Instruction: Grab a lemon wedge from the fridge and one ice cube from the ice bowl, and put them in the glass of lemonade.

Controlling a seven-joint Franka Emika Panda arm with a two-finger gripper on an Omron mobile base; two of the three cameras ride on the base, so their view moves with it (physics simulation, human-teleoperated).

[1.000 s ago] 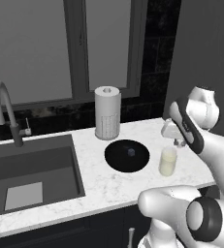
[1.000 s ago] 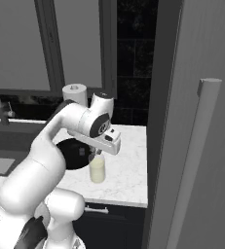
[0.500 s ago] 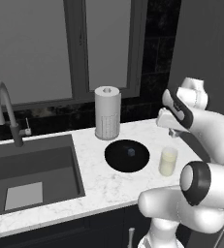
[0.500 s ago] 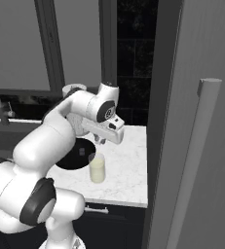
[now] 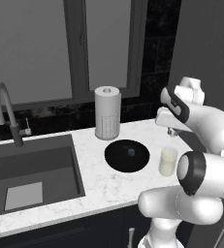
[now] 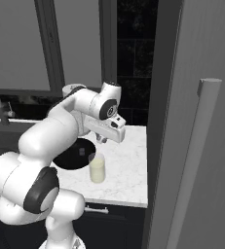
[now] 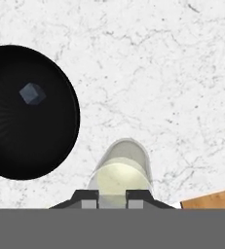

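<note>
My fingers [image 7: 112, 195] are pinched nearly together, and I see nothing held between them. In the hand view they sit right above the glass [image 7: 121, 168], looking down into its pale yellow drink. From the right base view the fingers [image 6: 102, 139] hang over the counter [image 6: 126, 168], just behind the glass [image 6: 97, 168] and higher than its rim.

The ice cube [image 7: 32, 93] lies in the black bowl [image 7: 55, 121], near the middle. The bowl sits just beside the glass, not touching it. In the left base view I see the same thing: the cube [image 5: 131, 152] in the bowl [image 5: 114, 160], the glass [image 5: 168, 161] to its right, and a paper roll [image 5: 107, 113] behind them.

The fridge [image 6: 196, 146] is shut, with its long handle [image 6: 194, 160] close to my arm. I cannot see the lemon wedge; I think it is inside.

What could go wrong? The glass is right under my hand, so if I go down or swing low I could knock it over and spill the drink. The cube is tiny and may slip away when I pinch it. My fingers must open first, or they will just push it around.
</note>
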